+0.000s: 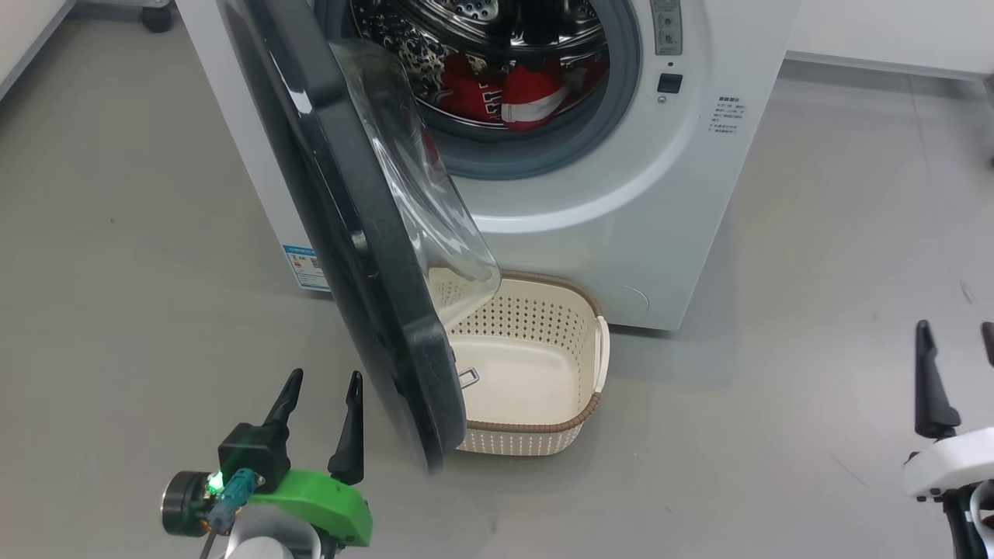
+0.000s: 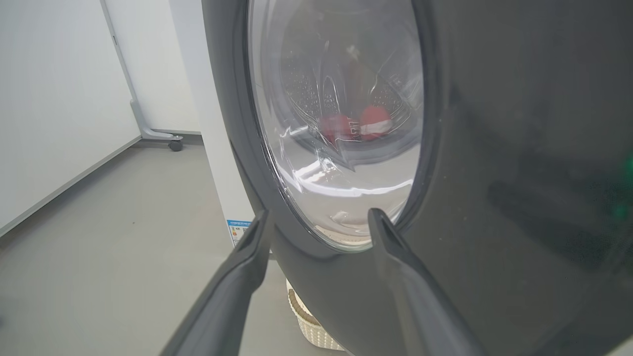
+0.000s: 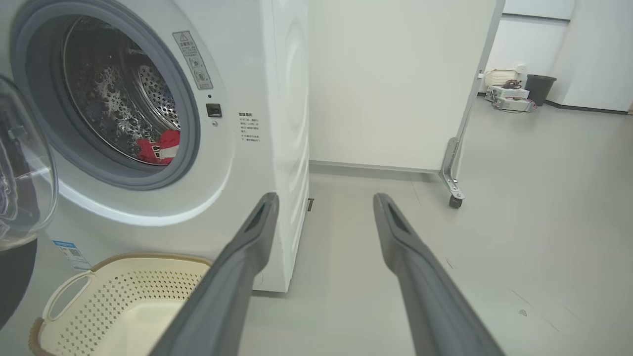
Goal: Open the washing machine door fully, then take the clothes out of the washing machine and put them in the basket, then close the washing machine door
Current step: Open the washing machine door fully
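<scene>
The white washing machine [image 1: 621, 217] stands ahead, its black-rimmed door [image 1: 342, 233] swung out partway toward me, glass bowl facing the drum. Red clothes [image 1: 512, 93] with white trim lie low in the steel drum; they show again as red clothes [image 3: 160, 147] in the right wrist view. The cream basket [image 1: 543, 365] sits on the floor in front of the machine, partly behind the door. My left gripper [image 1: 322, 388] is open, just left of the door's lower edge; in its wrist view the door [image 2: 484, 173] looms close. My right gripper [image 1: 957, 341] is open at the far right, holding nothing.
Grey floor [image 1: 116, 233] spreads to both sides of the machine. A castor [image 1: 155, 17] of a stand sits at the back left. A white partition on a wheeled foot [image 3: 452, 193] stands right of the machine, with boxes and a dark bin [image 3: 539, 89] far behind.
</scene>
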